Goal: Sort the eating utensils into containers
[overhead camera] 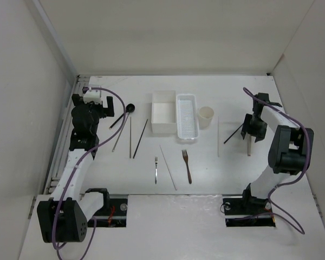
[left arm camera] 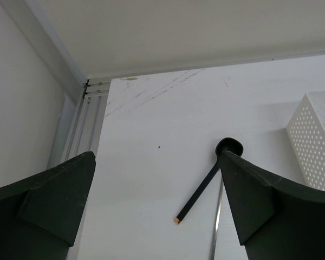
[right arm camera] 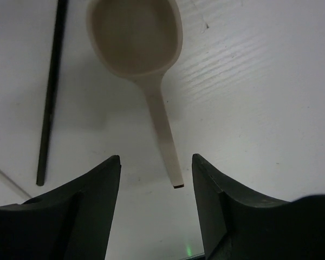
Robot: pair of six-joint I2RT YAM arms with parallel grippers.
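Observation:
My left gripper [overhead camera: 104, 107] is open and empty at the far left, just left of the black round-bowled spoon [overhead camera: 124, 114]. In the left wrist view [left arm camera: 157, 162] the spoon [left arm camera: 205, 187] lies on the table between my fingers. Dark and pale chopsticks [overhead camera: 130, 136] lie beside it. My right gripper [overhead camera: 251, 131] is open. In the right wrist view [right arm camera: 156, 173] its fingers straddle the handle end of a cream spoon [right arm camera: 151, 81], without touching it. A dark chopstick [right arm camera: 50, 92] lies to its left. The white square box [overhead camera: 163, 97], the perforated basket [overhead camera: 187, 135] and the cream cup [overhead camera: 206, 115] stand at the back centre.
A small silver fork [overhead camera: 156, 169], a dark brown fork [overhead camera: 186, 164] and a pale chopstick [overhead camera: 168, 160] lie in the middle front. Another pale chopstick [overhead camera: 218, 135] lies right of the cup. A white perforated container wall [left arm camera: 314, 143] shows at the right of the left wrist view. White walls enclose the table.

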